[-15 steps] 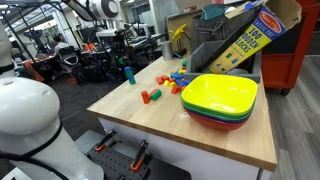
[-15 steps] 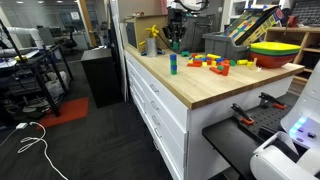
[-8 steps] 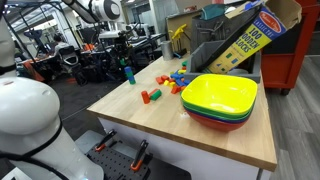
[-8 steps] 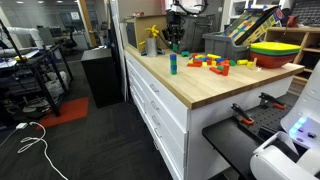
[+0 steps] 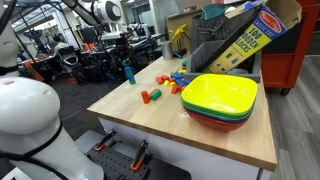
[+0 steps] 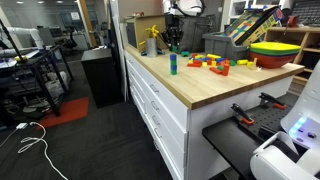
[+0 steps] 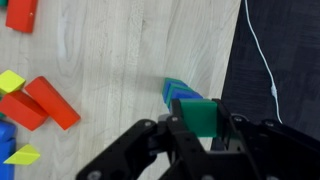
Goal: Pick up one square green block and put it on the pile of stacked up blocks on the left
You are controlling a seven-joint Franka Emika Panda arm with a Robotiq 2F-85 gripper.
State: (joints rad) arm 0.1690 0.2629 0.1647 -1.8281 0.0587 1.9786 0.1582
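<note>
In the wrist view the gripper (image 7: pixel 203 130) is clenching the square green block (image 7: pixel 203 114) between its two fingers (image 7: pixel 172 128); the block is sitting straight in the grip and is lifted off the table (image 7: pixel 110 50); just beyond it, a little to the left in this picture, the pile of stacked up blocks (image 7: pixel 176 91) is showing its teal-blue top, and it is standing near the table's edge; whether the held block is touching the pile, I cannot tell from this angle; three red blocks (image 7: pixel 45 102) are lying on the wood, well apart from the pile; in an exterior view the arm (image 5: pixel 108 10) is reaching down over the far corner of the table, where the pile is standing as a slim tower; compared with one second ago, the upper part of the arm is appearing slightly more to the right in that picture, a very small shift only; the pile is keeping its place and is upright as before; the stacked bowls (image 5: pixel 220 97) and the loose blocks (image 6: pixel 210 62) are also lying where they were, with nothing moved among them
</note>
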